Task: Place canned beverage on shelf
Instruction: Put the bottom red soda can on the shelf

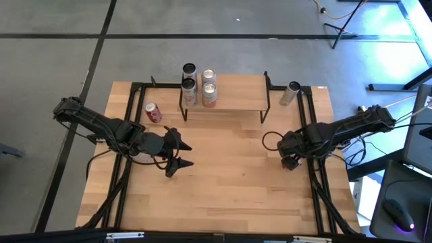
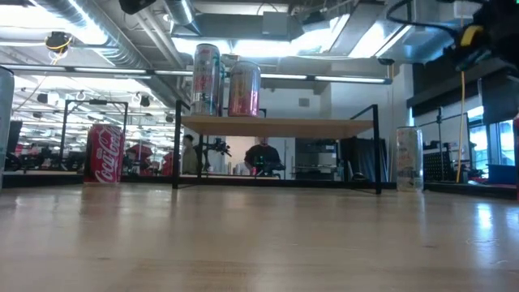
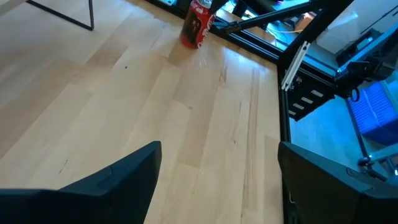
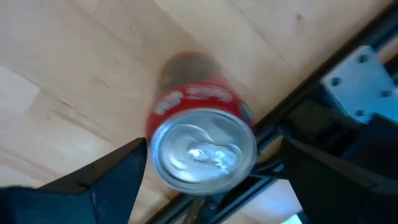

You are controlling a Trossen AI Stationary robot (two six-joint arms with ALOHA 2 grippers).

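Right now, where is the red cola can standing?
High view: the red cola can stands on the wooden tabletop, left of the shelf, ahead of the left tool.

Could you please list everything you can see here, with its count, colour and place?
Table: one, light wood, under everything.
Shelf: one, wooden top on black legs, at the table's far middle.
Shelf cans: four, it seems; two pink-and-white, two darker; at the shelf's left end.
Cola can: one, red, upright on the table left of the shelf.
Silver can: one, on the table right of the shelf.
Red can: one, silver top, between the right gripper's fingers.
People: two, dark, beyond the table.
Left gripper: dark, open, empty, over the table's left middle.
Right gripper: dark, open around the red can, near the right edge.
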